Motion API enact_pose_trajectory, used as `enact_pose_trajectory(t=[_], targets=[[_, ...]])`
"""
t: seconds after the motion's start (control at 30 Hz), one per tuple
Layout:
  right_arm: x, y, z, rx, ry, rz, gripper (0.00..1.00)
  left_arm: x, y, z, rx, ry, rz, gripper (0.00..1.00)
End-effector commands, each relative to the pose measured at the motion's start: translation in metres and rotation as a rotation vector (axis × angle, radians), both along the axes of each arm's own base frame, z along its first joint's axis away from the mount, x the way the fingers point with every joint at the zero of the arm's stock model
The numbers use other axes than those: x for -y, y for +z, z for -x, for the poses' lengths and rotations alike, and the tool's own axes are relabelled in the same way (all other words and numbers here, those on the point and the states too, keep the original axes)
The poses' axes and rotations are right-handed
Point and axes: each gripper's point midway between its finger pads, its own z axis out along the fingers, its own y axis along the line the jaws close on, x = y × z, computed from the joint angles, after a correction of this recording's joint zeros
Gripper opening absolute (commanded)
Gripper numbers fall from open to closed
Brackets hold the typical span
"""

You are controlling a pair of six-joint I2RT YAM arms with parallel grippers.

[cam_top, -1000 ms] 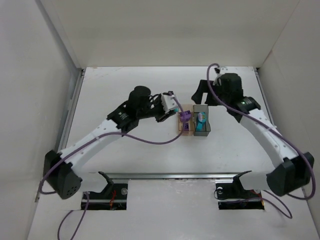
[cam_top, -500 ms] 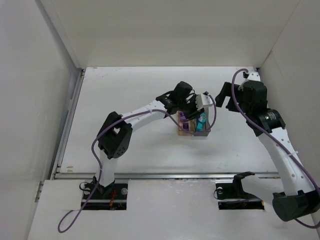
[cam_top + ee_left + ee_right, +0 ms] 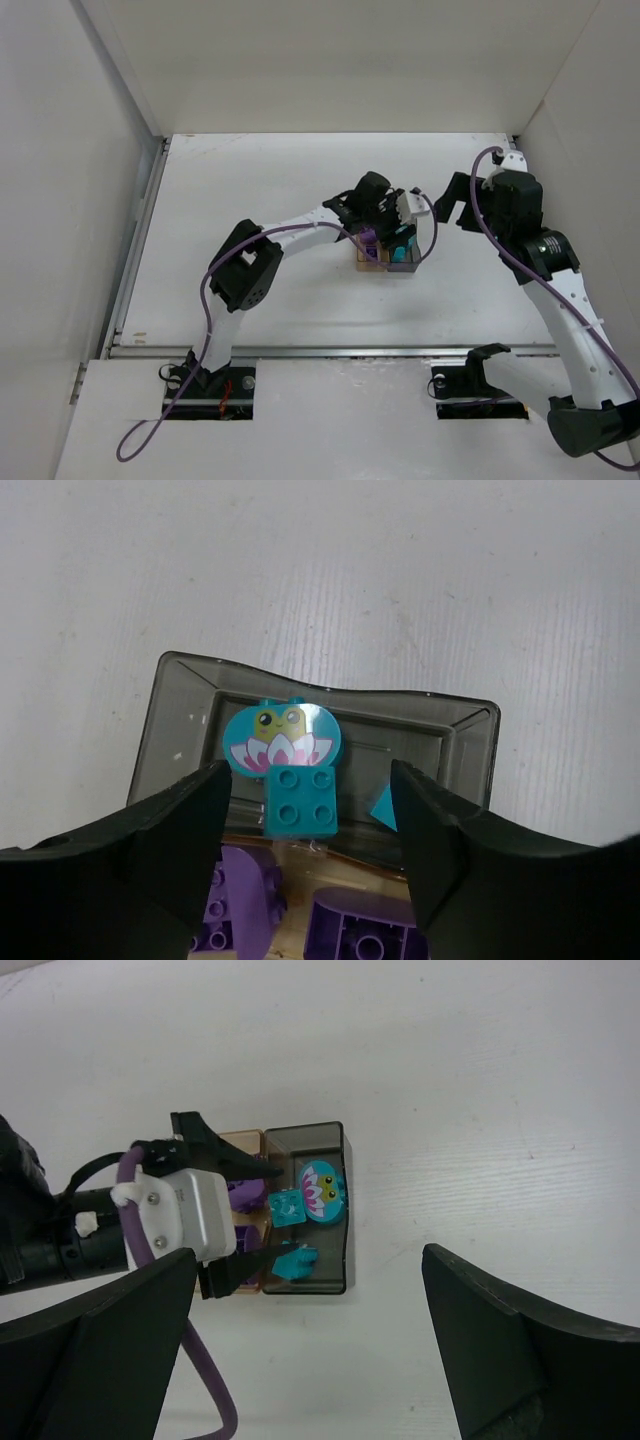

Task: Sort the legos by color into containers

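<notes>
The two containers stand side by side mid-table: an amber bin (image 3: 370,262) (image 3: 290,895) and a smoky grey bin (image 3: 408,265) (image 3: 180,710) (image 3: 338,1255). Purple legos (image 3: 240,900) (image 3: 245,1192) lie in the amber one. Teal legos lie in the grey one: a round owl piece (image 3: 282,738) (image 3: 322,1192), a square brick (image 3: 301,800) (image 3: 286,1206) by the shared wall, and another (image 3: 296,1260). My left gripper (image 3: 397,222) (image 3: 310,775) hovers open over both bins, the square brick between its fingers but untouched. Open and empty, my right gripper (image 3: 450,203) (image 3: 308,1260) hangs high to the right.
The bins sit on a white table (image 3: 270,180) enclosed by white walls on the left, back and right. A metal rail (image 3: 330,351) runs along the near edge by the arm bases. A purple cable (image 3: 200,1380) trails from the left wrist.
The left gripper moved right over the bins and its jaws came apart. The right gripper withdrew to the right, away from the bins.
</notes>
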Motion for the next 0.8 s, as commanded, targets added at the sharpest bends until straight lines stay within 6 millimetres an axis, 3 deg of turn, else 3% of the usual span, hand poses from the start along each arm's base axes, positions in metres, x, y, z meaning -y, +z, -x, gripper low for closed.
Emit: enact_pose_trajectory(t=[0.0, 0.07, 0.2, 0.23, 0.33, 0.4, 0.47, 0.57, 0.63, 0.7, 0.73, 0.77], targets=[[0.002, 0.002, 0.000, 0.012, 0.000, 0.012, 0.99, 0.015, 0.016, 0.002, 0.009, -0.001, 0.047, 0.64], [0.002, 0.004, 0.001, 0.012, 0.000, 0.012, 0.99, 0.013, 0.011, 0.004, -0.006, -0.001, 0.030, 0.84], [0.005, 0.011, 0.005, 0.032, -0.005, 0.019, 0.99, 0.007, 0.011, 0.004, -0.035, 0.024, -0.012, 0.89], [0.005, 0.011, 0.005, 0.032, -0.005, 0.019, 0.99, 0.008, 0.030, 0.004, -0.025, 0.029, 0.012, 0.89], [0.005, 0.011, 0.005, 0.032, -0.005, 0.019, 0.99, 0.003, 0.057, 0.004, -0.042, 0.060, 0.049, 0.93], [0.005, 0.011, 0.005, 0.032, -0.005, 0.019, 0.99, -0.002, 0.096, 0.005, -0.012, 0.059, 0.111, 0.94], [0.007, 0.011, 0.005, 0.033, -0.013, 0.023, 0.99, -0.011, 0.118, 0.013, -0.002, 0.058, 0.123, 0.94], [0.013, 0.010, 0.000, 0.026, -0.060, 0.036, 0.99, -0.041, 0.124, 0.010, 0.031, 0.103, 0.061, 0.94], [0.020, 0.016, -0.001, 0.042, -0.105, 0.040, 1.00, -0.069, 0.107, 0.005, 0.034, 0.147, -0.014, 0.94], [0.022, 0.021, -0.002, 0.054, -0.120, 0.034, 1.00, -0.097, 0.109, -0.004, 0.070, 0.233, -0.048, 0.94], [0.024, 0.023, -0.003, 0.065, -0.133, 0.036, 1.00, -0.121, 0.090, -0.009, 0.047, 0.288, -0.100, 0.94], [0.026, 0.027, -0.004, 0.075, -0.143, 0.038, 1.00, -0.136, 0.085, -0.014, 0.061, 0.323, -0.125, 0.94]])
